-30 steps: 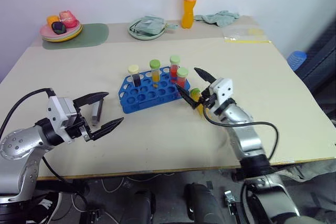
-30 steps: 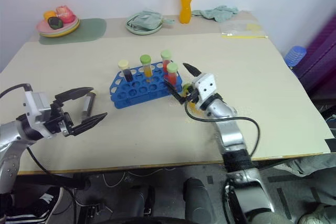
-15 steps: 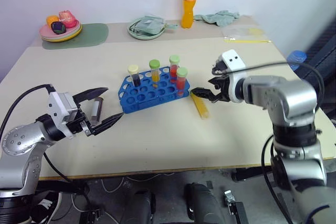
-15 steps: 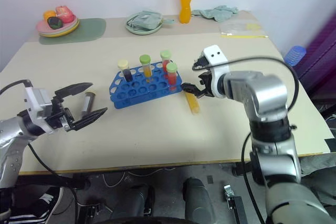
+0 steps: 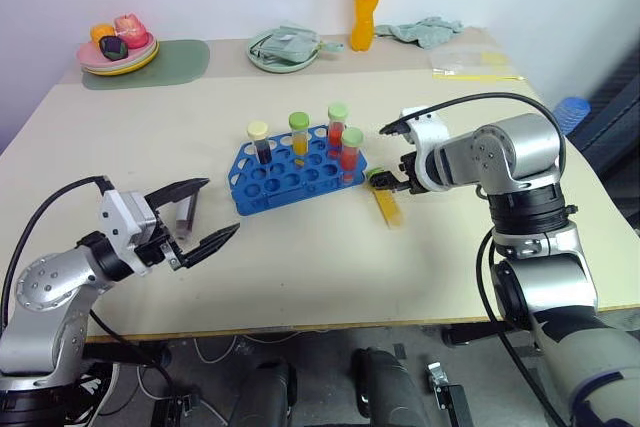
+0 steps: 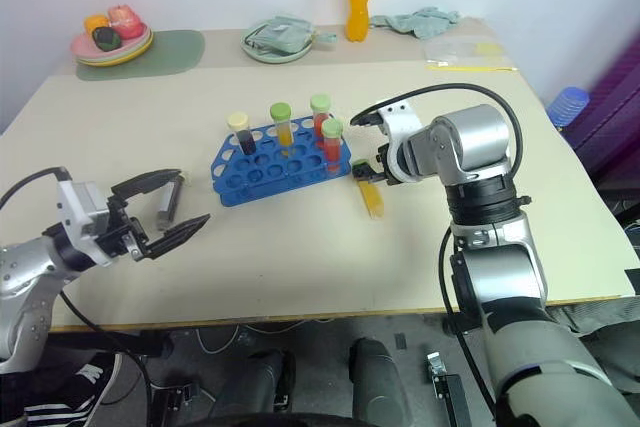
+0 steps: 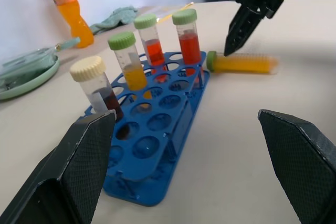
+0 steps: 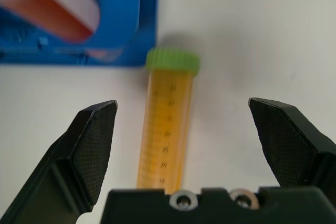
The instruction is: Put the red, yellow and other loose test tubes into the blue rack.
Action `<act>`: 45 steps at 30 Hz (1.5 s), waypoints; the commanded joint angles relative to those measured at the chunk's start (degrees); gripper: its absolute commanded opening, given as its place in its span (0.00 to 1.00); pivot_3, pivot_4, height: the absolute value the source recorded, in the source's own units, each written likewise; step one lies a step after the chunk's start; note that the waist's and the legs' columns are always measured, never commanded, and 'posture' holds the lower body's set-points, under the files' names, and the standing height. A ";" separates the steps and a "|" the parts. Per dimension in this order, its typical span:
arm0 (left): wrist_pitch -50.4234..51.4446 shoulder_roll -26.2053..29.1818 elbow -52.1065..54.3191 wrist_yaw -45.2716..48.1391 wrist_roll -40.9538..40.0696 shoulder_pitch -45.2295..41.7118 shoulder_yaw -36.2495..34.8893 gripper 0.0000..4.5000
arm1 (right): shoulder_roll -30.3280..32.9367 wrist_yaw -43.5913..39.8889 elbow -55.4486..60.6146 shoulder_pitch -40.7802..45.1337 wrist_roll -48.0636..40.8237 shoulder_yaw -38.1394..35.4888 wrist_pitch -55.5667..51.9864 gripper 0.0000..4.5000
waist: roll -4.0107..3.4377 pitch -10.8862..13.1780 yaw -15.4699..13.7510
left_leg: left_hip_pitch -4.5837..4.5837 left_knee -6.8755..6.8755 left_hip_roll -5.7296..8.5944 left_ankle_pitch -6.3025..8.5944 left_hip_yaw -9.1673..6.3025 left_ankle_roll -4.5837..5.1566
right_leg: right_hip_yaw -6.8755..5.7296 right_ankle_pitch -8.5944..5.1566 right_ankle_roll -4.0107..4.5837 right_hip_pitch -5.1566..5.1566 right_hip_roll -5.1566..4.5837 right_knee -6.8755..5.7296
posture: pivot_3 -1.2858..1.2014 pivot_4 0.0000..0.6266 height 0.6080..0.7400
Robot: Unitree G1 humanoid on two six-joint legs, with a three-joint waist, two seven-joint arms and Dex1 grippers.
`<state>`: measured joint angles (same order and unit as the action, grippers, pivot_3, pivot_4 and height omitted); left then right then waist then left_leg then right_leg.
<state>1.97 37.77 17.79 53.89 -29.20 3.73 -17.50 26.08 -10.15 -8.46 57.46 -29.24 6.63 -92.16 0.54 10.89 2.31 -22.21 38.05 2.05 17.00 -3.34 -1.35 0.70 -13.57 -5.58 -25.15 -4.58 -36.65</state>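
the blue rack [image 5: 298, 169] sits mid-table [image 5: 300, 267], and four capped tubes stand upright in its far rows: a cream-capped tube [image 5: 259, 142] with dark liquid, a green-capped tube [image 5: 299, 137] with amber liquid, and two more green-capped ones, a back tube [image 5: 338, 127] and a front tube [image 5: 351, 150], both holding red. the rest of the holes i can see are empty.

just beside the rack's right end a yellow tube [image 5: 387, 201] lies flat on the table, its green cap toward the rack, filled with yellow-orange liquid. my right gripper [image 8: 194, 145] hangs over it, pointing down, fingers spread wide on either side and gripping nothing.

a grey tube [image 5: 185, 215] lies on the table left of the rack, near my left gripper [image 5: 203, 212]. that gripper is level, spread wide too, and empty.

along the far edge: a stack of plates [image 5: 120, 57] holding small coloured items on a green mat [image 5: 180, 59], a pale green dish [image 5: 282, 55] with cloth in it, an orange drink bottle [image 5: 364, 2], and a crumpled cloth [image 5: 432, 31].
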 commanded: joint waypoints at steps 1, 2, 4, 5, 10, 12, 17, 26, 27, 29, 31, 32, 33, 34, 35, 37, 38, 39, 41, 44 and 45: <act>-1.91 -1.24 2.55 -1.50 0.82 0.78 -0.02 1.00 | 2.08 2.98 1.96 -0.15 -5.82 1.78 -0.34 0.99 | 0.00 0.00 0.00 | -0.02 0.00 0.00 0.00 0.00 0.00 | 0.00 0.00 0.00 -0.02 0.00 -0.01 | 0.52 0.24 1.00; -2.01 -1.64 2.86 -1.87 1.01 0.95 0.24 1.00 | 2.66 3.97 1.71 -0.40 -7.32 2.26 -0.34 0.99 | 0.00 0.00 -0.01 | -0.05 0.00 0.00 0.00 0.00 0.00 | 0.00 0.00 0.00 -0.06 0.00 -0.01 | 0.52 0.24 1.00; -2.46 -2.23 3.27 -2.32 1.50 1.44 0.65 1.00 | 3.53 6.01 1.90 -1.07 -9.93 2.92 -0.34 0.99 | 0.01 0.00 -0.02 | -0.06 0.02 0.00 0.00 0.00 0.00 | 0.00 0.01 -0.01 -0.06 0.01 -0.02 | 0.52 0.24 1.00; -2.51 -2.47 3.84 -2.62 1.64 1.92 0.76 1.00 | 4.39 7.27 1.77 -1.61 -11.95 3.41 -0.34 0.99 | 0.01 0.00 -0.01 | -0.06 0.02 0.00 0.00 0.00 0.00 | 0.00 0.01 -0.01 -0.06 0.02 -0.02 | 0.52 0.24 1.00; -2.14 -2.92 5.26 -3.53 1.78 3.28 0.95 1.00 | 6.27 11.87 -1.77 -0.26 -17.44 4.83 -0.34 0.99 | 0.01 -0.01 0.05 | -0.08 0.02 0.00 0.00 0.02 0.02 | -0.01 0.01 -0.02 -0.06 0.03 -0.01 | 0.52 0.24 1.00; -2.06 -2.98 5.80 -3.81 2.08 3.67 1.20 1.00 | 5.71 13.44 -2.95 0.63 -18.48 4.75 -0.34 0.99 | 0.01 -0.01 0.08 | -0.08 0.05 -0.02 0.00 0.01 0.02 | -0.02 0.01 -0.02 -0.05 0.06 -0.02 | 0.52 0.24 1.00; -1.51 -2.96 7.04 -4.79 2.12 3.88 1.34 1.00 | 2.05 18.68 -5.31 0.21 -20.30 2.95 -0.34 0.99 | 0.07 -0.04 0.13 | -0.08 0.05 -0.03 0.00 0.02 0.02 | -0.01 0.02 -0.03 -0.04 0.07 -0.01 | 0.52 0.24 1.00; 0.98 -1.70 7.18 -5.67 0.02 2.23 -0.63 1.00 | -5.48 19.64 -6.95 2.38 -12.18 -3.61 -0.34 0.60 | 0.06 -0.05 0.28 | -0.02 0.08 -0.06 0.00 0.03 0.03 | 0.00 0.03 -0.04 -0.05 0.15 -0.12 | 0.52 0.24 1.00; 1.04 -1.44 6.91 -5.62 0.21 1.82 -0.61 1.00 | -6.01 19.66 -6.72 2.28 -12.01 -3.90 -0.34 0.49 | 0.04 -0.04 0.21 | -0.02 0.08 -0.06 0.00 0.02 0.03 | 0.00 0.03 -0.04 -0.06 0.15 -0.13 | 0.52 0.24 1.00; 1.15 -0.99 6.65 -5.55 0.20 1.44 -0.71 1.00 | -6.72 19.83 -6.18 1.91 -11.71 -4.30 -0.34 0.26 | 0.05 -0.05 0.16 | -0.04 0.07 -0.06 0.00 0.02 0.03 | -0.01 0.03 -0.03 -0.06 0.14 -0.12 | 0.52 0.24 1.00; 1.32 -0.71 6.57 -5.59 0.32 0.86 -0.50 1.00 | -7.41 19.09 -3.87 1.03 -11.56 -4.44 -0.34 0.17 | 0.05 -0.05 0.20 | -0.04 0.08 -0.03 0.00 0.03 0.03 | 0.00 0.03 -0.04 -0.05 0.12 -0.11 | 0.52 0.24 1.00; 1.46 -0.64 6.55 -5.67 0.35 0.60 -0.40 1.00 | -7.79 18.93 -2.93 0.75 -11.56 -4.72 -0.34 0.17 | 0.05 -0.04 0.23 | -0.04 0.08 -0.03 0.00 0.03 0.03 | 0.00 0.03 -0.03 -0.05 0.11 -0.12 | 0.52 0.24 1.00; 1.53 -0.50 6.40 -5.60 0.54 0.34 -0.20 1.00 | -8.15 18.97 -1.80 0.40 -11.12 -5.40 -0.34 0.17 | 0.05 -0.04 0.27 | -0.04 0.08 -0.04 0.00 0.02 0.03 | -0.01 0.03 -0.04 -0.06 0.13 -0.12 | 0.52 0.24 1.00; 1.69 -0.40 6.21 -5.59 0.65 -0.05 -0.02 1.00 | -8.04 18.17 0.08 -0.27 -10.18 -5.60 1.06 0.17 | 0.04 -0.04 0.27 | -0.04 0.08 -0.05 0.00 0.02 0.03 | -0.01 0.03 -0.04 -0.06 0.14 -0.12 | 0.52 0.24 1.00; 1.87 -0.23 6.03 -5.60 0.77 -0.53 0.17 1.00 | -7.15 16.91 1.54 -0.88 -9.23 -4.97 2.33 0.17 | 0.04 -0.04 0.21 | -0.04 0.07 -0.05 0.00 0.02 0.03 | -0.01 0.03 -0.04 -0.09 0.15 -0.15 | 0.52 0.24 1.00; 2.42 0.10 6.10 -5.75 0.58 -1.27 0.29 1.00 | -6.40 16.11 3.24 -2.45 -6.96 -6.07 4.29 0.17 | 0.03 -0.03 0.17 | -0.05 0.07 -0.05 0.00 0.00 0.03 | -0.01 0.02 -0.03 -0.09 0.16 -0.15 | 0.52 0.24 1.00; 2.66 0.30 6.15 -5.80 0.47 -1.62 0.22 1.00 | -5.65 15.07 4.66 -4.10 -5.80 -6.66 8.00 0.17 | 0.04 -0.04 0.07 | -0.07 0.07 -0.04 0.00 0.01 0.03 | -0.02 0.02 -0.03 -0.09 0.14 -0.14 | 0.52 0.24 1.00; 2.99 0.42 6.22 -5.85 0.36 -2.00 0.13 1.00 | -5.05 13.92 6.32 -5.79 -4.72 -7.26 11.82 0.17 | 0.04 -0.04 -0.12 | -0.08 0.08 -0.03 0.00 0.00 0.03 | -0.02 0.02 -0.03 -0.08 0.14 -0.12 | 0.52 0.24 1.00; 3.52 0.44 6.23 -5.98 0.22 -2.61 0.11 1.00 | -4.12 11.48 9.28 -8.55 -2.91 -7.47 17.82 0.17 | 0.04 -0.03 -0.21 | -0.12 0.10 0.01 0.00 0.00 0.03 | -0.02 0.03 -0.04 -0.09 0.10 -0.10 | 0.52 0.24 1.00; 3.99 0.41 6.10 -5.98 0.16 -3.30 0.20 1.00 | -5.20 11.33 14.05 -14.04 -0.82 -10.32 24.64 0.17 | 0.04 -0.04 -0.06 | -0.12 0.10 0.01 0.00 0.01 0.03 | -0.02 0.03 -0.05 -0.09 0.10 -0.07 | 0.52 0.24 1.00; 4.23 0.61 6.03 -5.79 0.10 -3.76 0.33 1.00 | -8.38 15.28 15.20 -16.05 -0.31 -14.16 24.70 0.17 | 0.06 -0.04 0.10 | -0.11 0.09 0.00 0.00 0.01 0.03 | -0.02 0.03 -0.05 -0.09 0.11 -0.08 | 0.52 0.24 1.00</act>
<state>6.08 37.71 22.89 48.26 -28.17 0.92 -16.48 19.89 2.54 3.29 42.22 -30.38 -3.60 -69.54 0.59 10.84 2.40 -22.32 38.14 2.03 17.01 -3.33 -1.32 0.68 -13.54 -5.62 -25.24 -4.45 -36.75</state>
